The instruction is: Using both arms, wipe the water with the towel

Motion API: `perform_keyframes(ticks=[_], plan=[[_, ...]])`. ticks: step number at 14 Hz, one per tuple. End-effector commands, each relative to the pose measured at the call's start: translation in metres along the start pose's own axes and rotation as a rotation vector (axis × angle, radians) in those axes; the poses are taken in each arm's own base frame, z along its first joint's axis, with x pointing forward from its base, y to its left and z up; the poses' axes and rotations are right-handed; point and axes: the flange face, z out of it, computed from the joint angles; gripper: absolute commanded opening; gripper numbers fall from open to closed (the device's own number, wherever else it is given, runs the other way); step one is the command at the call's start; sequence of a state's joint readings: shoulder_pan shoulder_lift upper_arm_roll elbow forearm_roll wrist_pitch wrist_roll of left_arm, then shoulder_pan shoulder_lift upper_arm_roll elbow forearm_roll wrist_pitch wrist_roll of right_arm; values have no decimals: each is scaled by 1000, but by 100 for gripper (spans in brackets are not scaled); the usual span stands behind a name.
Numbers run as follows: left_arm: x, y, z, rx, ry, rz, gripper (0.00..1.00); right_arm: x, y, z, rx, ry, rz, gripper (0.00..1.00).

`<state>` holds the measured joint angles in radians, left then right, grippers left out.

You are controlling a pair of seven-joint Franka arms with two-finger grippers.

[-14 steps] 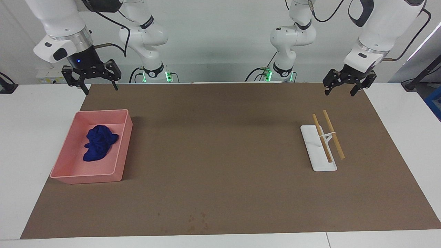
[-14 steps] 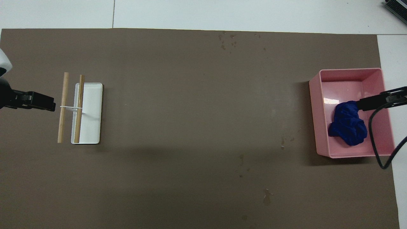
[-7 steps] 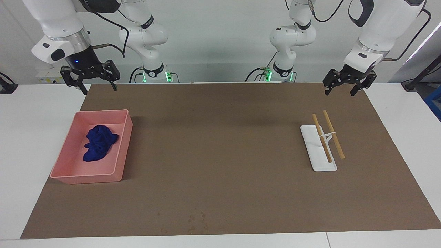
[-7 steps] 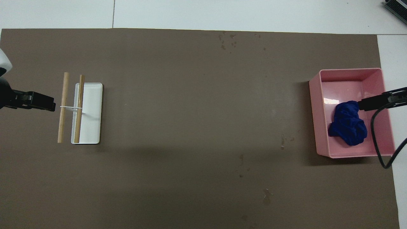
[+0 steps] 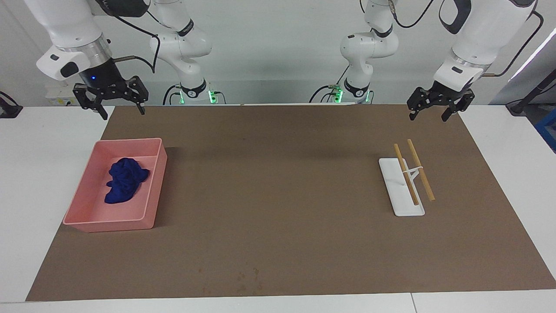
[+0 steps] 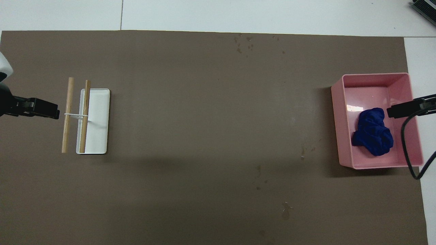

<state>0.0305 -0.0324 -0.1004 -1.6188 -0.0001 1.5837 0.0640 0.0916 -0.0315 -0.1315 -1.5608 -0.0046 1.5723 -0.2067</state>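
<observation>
Brown mat [image 5: 282, 195], towel [image 5: 125, 180] bunched in pink bin [image 5: 153, 187]; right gripper [image 5: 110, 101] spread, up by bin's robot end; left gripper [image 5: 438, 106] spread, waiting. Drop straight, pinch the top fold

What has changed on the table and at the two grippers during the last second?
Only the right gripper moved: it drifted slightly outward, toward the right arm's end of the table, above the table edge near the pink plastic bin. It is open and holds nothing. The left gripper, open, the navy blue bunched towel in the bin and the white tray with two wooden sticks stayed as they were.
</observation>
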Motion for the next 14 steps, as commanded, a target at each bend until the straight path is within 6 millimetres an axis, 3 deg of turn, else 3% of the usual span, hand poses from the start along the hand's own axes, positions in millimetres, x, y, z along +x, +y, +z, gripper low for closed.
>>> perform_keyframes(ticks=[1, 14], plan=[[-7, 0, -1, -12, 2, 5, 100, -6, 1, 0, -6, -3, 10, 100], [-7, 0, -1, -12, 2, 5, 100, -4, -7, 0, -3, 4, 9, 100]])
